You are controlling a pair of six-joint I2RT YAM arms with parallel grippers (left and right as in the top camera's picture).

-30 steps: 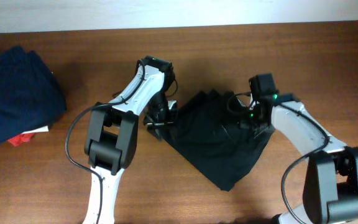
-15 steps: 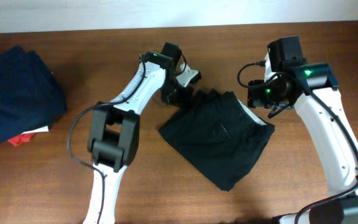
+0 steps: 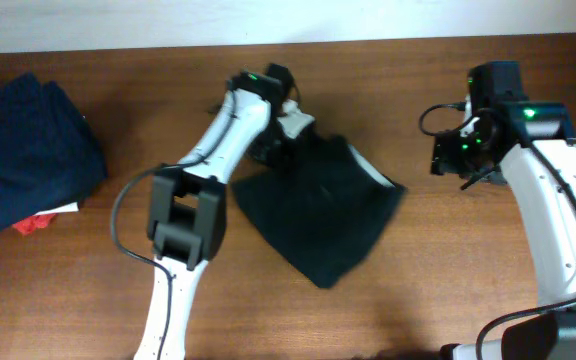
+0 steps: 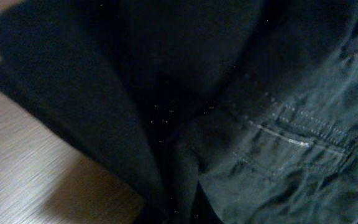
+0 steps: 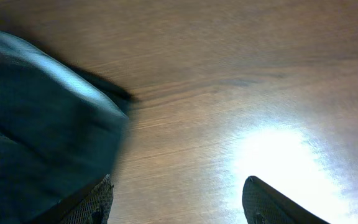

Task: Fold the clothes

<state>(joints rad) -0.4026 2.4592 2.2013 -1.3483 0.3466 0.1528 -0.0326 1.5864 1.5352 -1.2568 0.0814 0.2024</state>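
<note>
The black garment (image 3: pixel 318 215) lies crumpled in the middle of the table, with a small whitish patch (image 3: pixel 373 172) at its upper right edge. My left gripper (image 3: pixel 278 140) is at the garment's top left edge. In the left wrist view the dark fabric (image 4: pixel 241 93) fills the frame and bunches at the bottom centre where my jaws are hidden. My right gripper (image 3: pixel 458 158) is open and empty, to the right of the garment and apart from it. In the right wrist view its fingers (image 5: pixel 179 199) are spread over bare wood, with the garment's edge (image 5: pixel 42 124) at the left.
A navy blue folded pile (image 3: pixel 23 150) lies at the far left, with small red and white pieces (image 3: pixel 43 220) at its lower edge. The wooden table (image 3: pixel 488 280) ends at a pale wall at the back.
The right gripper let go of the garment and moved right, away from it. The garment slid left and toward the back with the left gripper at its top edge.
</note>
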